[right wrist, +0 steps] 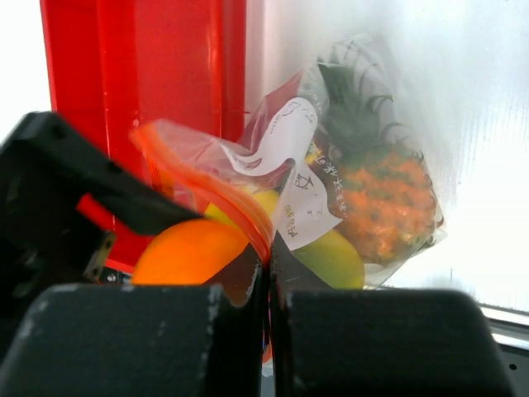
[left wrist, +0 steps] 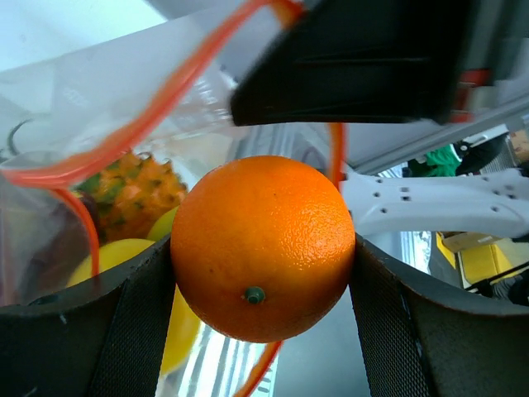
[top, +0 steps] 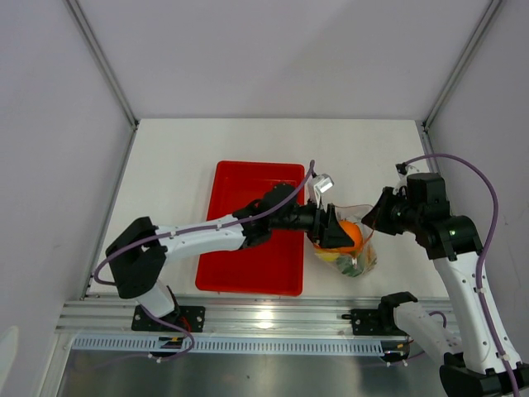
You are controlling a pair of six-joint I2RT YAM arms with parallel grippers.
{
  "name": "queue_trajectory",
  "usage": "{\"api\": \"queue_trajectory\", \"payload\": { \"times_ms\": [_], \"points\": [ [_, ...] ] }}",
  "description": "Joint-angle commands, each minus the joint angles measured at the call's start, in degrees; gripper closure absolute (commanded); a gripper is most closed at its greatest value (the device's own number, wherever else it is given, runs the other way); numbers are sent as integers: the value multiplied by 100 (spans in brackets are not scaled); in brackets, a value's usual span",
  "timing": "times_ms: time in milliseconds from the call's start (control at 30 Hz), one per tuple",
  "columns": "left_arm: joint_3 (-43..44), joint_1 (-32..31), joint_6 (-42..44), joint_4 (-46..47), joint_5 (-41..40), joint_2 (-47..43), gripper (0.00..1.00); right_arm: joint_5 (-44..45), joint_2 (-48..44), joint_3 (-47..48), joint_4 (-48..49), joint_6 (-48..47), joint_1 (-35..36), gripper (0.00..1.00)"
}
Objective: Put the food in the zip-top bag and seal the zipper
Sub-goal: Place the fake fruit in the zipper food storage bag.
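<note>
Jaws of the left gripper (top: 335, 231) are spread wide and clamped on a round, pebbly-skinned toy orange (left wrist: 263, 248), one pad on each flank. Jaws of the right gripper (right wrist: 269, 281) are clenched together on the rim of the clear, crinkly plastic zip-top bag (right wrist: 291, 165). They pinch its thin red-orange zipper strip (left wrist: 157, 106) and hold that side of the mouth up.

The orange sits right at the mouth, between the two grippers. The strip loops above and below it in the left wrist view, so it seems part-way through the opening; how deep cannot be told. Beyond the left jaws, inside the bag, lie a yellow-orange toy pineapple with a green crown (right wrist: 387, 207) and a yellow pear-like fruit (left wrist: 111, 258). The bag rests on the white table (top: 165, 165), just beside the red rectangular plastic tray (top: 248, 266) that lies behind the left jaws.

The step in hand looks like putting the orange in. To do it well, the left arm should carry the orange past the strip, toward the room beside the pineapple, before letting go; released at the lip, it may roll back out. The right jaws should hold firm and lift a little so the mouth gapes. The left fingers could snag the film, so they should part only slightly and back out straight. No fruit should lie against the zipper, or sealing may fail.
</note>
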Motion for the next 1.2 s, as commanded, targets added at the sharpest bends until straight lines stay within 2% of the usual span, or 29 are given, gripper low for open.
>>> {"api": "queue_trajectory", "payload": {
  "times_ms": [0, 33, 67, 100, 367, 667, 800, 1067, 1167],
  "points": [
    [387, -24, -47, -134, -162, 183, 66, -117, -63, 291, 29, 51, -10, 100],
    [448, -24, -3, -205, -214, 244, 57, -117, -63, 291, 11, 51, -19, 100],
    [475, -24, 23, -284, -319, 262, 16, -117, -63, 291, 11, 60, -19, 100],
    [501, -24, 58, -407, -355, 263, 1, -108, -63, 299, 2, 51, -10, 100],
    [405, -120, 708, -1075, -847, -404, 1, -55, -89, 273, -33, 34, -19, 100],
    [-228, -164, 929, -1611, -1954, -1548, 0, -91, -107, 308, -59, 42, -1, 100],
    [-254, -164, 868, -1955, -2210, -1461, 0, -134, -116, 291, -59, 69, -10, 100],
    [-571, -173, 235, -1849, -1894, -890, 1, -126, -168, 282, -103, 78, -19, 100],
    [-509, -173, 120, -1911, -1780, -670, 10, -100, -169, 291, -129, 60, -28, 100]
  ]
}}
